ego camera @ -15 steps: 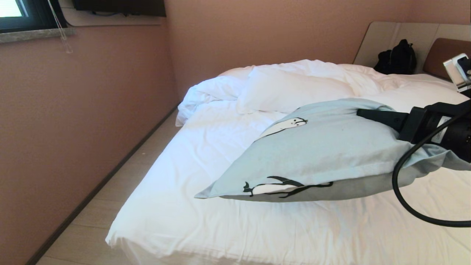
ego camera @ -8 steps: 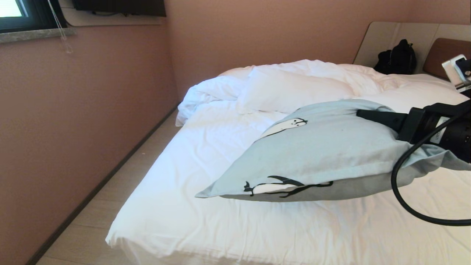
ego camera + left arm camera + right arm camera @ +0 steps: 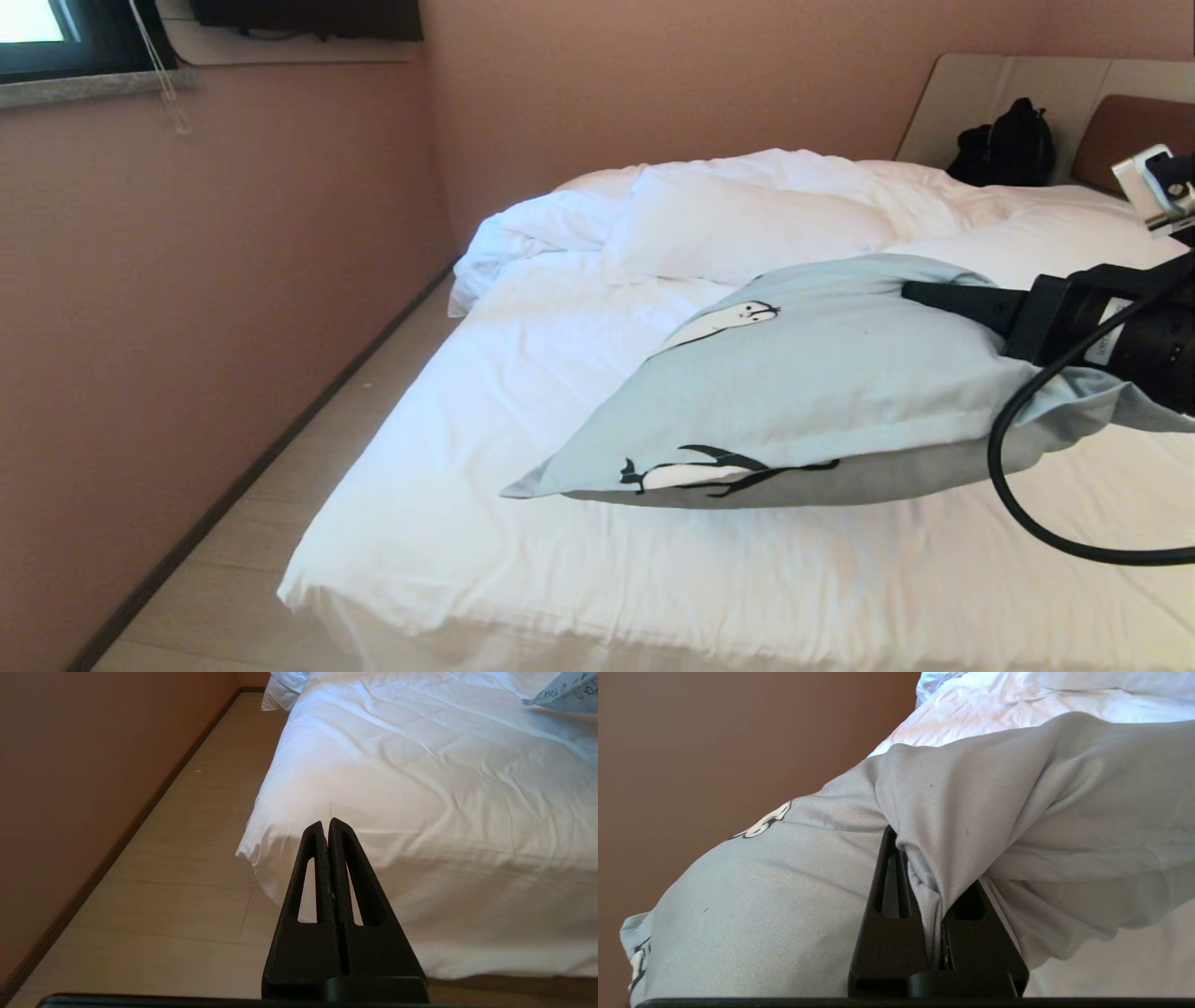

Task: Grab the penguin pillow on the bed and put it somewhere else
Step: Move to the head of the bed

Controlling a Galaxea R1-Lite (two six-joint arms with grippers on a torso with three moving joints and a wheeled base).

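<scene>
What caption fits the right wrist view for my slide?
Right gripper fingers shut on a fold of the penguin pillow over the bed.

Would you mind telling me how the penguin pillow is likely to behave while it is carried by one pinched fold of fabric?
The penguin pillow is probably soft and floppy: its cover bunches where the right hand pinches it. It seems light for its size, since that small fold carries it above the bed. The loose cover may slip or sag.
</scene>
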